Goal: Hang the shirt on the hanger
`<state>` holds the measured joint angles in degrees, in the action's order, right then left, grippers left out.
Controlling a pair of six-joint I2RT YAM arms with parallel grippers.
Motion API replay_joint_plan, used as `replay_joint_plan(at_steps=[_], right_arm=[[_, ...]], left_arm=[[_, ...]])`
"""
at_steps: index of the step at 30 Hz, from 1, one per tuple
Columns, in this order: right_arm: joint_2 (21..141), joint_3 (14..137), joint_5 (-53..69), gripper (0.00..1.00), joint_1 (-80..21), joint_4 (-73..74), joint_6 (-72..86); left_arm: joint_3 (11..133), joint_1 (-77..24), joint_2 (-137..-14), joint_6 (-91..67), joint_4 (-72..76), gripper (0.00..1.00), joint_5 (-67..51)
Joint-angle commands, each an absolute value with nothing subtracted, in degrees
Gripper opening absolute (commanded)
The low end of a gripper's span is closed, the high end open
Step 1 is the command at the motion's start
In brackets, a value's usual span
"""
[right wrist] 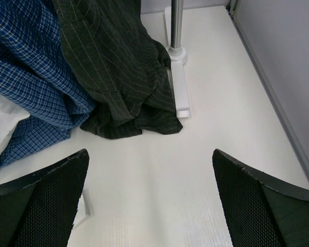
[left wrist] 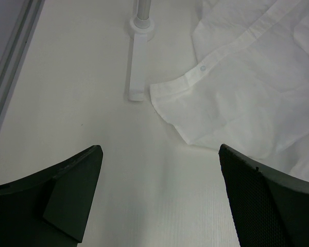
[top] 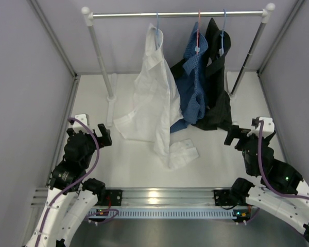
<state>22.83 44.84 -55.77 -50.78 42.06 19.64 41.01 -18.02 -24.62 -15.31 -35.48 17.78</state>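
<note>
On the chrome rail (top: 177,14) at the back, the large thin white button-up shirt (top: 155,92) hangs from the light-blue wire hanger (top: 157,21). Collar up, long axis vertical, hem and one cuff pooled on the matte white table (top: 134,164). Pale grey walls on three sides. Left gripper (top: 105,135) and right gripper (top: 232,135) raised well above the table near the front, fingers spread wide, holding nothing.

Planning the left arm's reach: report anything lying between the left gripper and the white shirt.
Nothing visible does. Only bare table separates the open left gripper from the near hem of the shirt; the rack foot stands aside.
</note>
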Motion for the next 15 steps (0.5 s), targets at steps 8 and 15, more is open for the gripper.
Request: replay_joint_plan(at_steps=[8,15], right_arm=[[23.73,45.17,-54.76,0.99,-50.71,43.42,18.98],[24.17,45.79,-54.32,0.99,-50.71,43.51,18.72]], left_arm=[[40.78,-17.67,-24.17,-14.94,-32.17,0.98,15.21],[40.69,-17.67,-23.99,-14.94,-32.26,0.98,14.94]])
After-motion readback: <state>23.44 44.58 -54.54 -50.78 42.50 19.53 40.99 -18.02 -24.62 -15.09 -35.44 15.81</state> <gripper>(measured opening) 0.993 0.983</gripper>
